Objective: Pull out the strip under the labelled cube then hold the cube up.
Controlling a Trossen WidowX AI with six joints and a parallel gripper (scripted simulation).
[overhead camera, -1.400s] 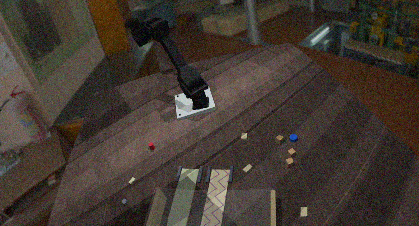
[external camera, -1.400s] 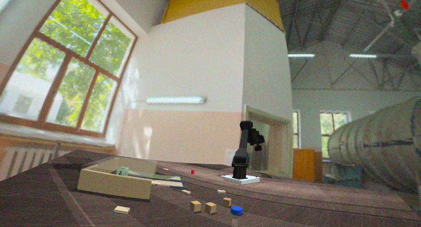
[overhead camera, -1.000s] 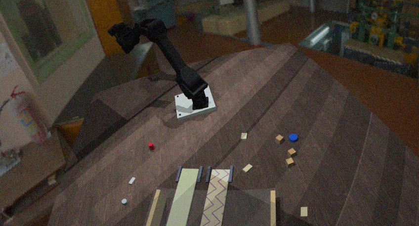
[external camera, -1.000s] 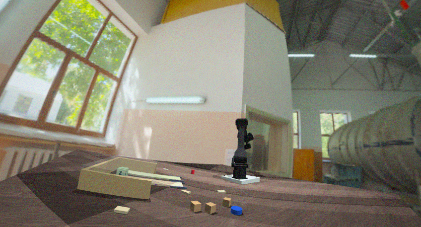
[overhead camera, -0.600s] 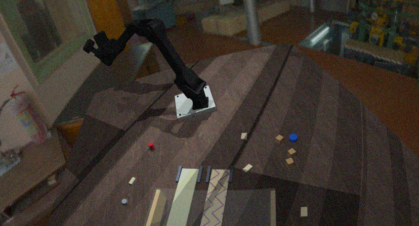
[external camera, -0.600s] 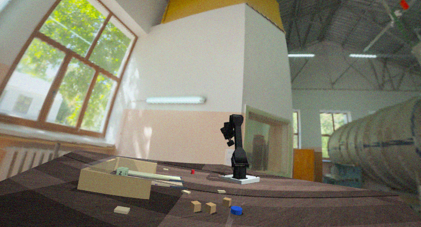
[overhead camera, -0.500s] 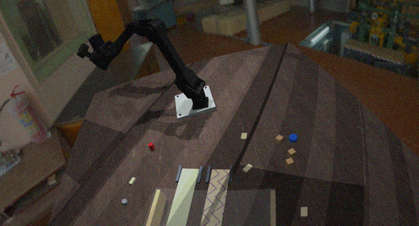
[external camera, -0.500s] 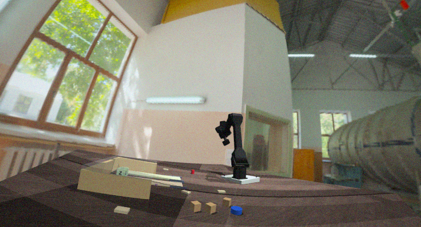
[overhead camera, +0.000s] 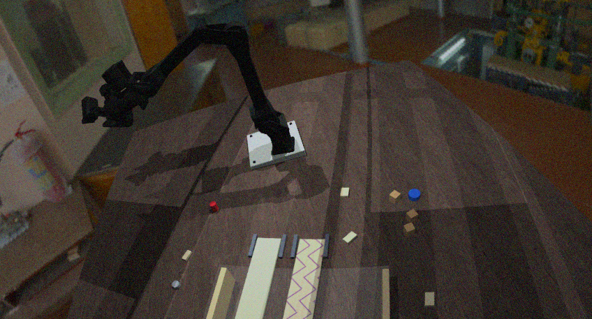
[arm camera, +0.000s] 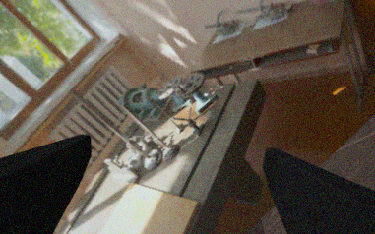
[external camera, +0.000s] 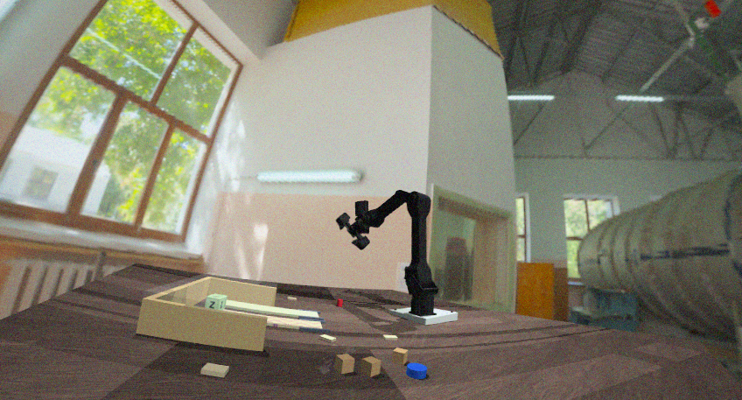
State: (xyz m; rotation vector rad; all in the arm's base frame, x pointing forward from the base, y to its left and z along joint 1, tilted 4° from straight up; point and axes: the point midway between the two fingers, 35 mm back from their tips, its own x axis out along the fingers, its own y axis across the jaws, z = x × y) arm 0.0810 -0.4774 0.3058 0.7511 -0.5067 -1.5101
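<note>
- The gripper (external camera: 352, 232) hangs high above the table (external camera: 519, 355), its fingers spread wide apart with nothing between them; in the wrist view both dark fingers frame only the room beyond.
- The black arm (overhead camera: 244, 63) rises from its white base plate (overhead camera: 259, 151) and bends over toward the table's side, so the gripper (overhead camera: 93, 112) sits out past the table edge in the top view, well apart from every object.
- A small red block (overhead camera: 213, 206) stands on the table between the base plate and the strips.
- The plain pale strip (overhead camera: 261, 275) and the zigzag-patterned strip (overhead camera: 306, 275) lie side by side, each flanked at its near end by short grey guide bars (overhead camera: 282, 245).
- Both strips run into an open tan box (external camera: 202, 321).
- The labelled cube (external camera: 215, 301), pale green, sits inside that box on the plain pale strip (external camera: 269, 310).
- Three tan cubes (external camera: 369, 365) and a blue disc (external camera: 416, 370) lie off to one side, well apart from the box.
</note>
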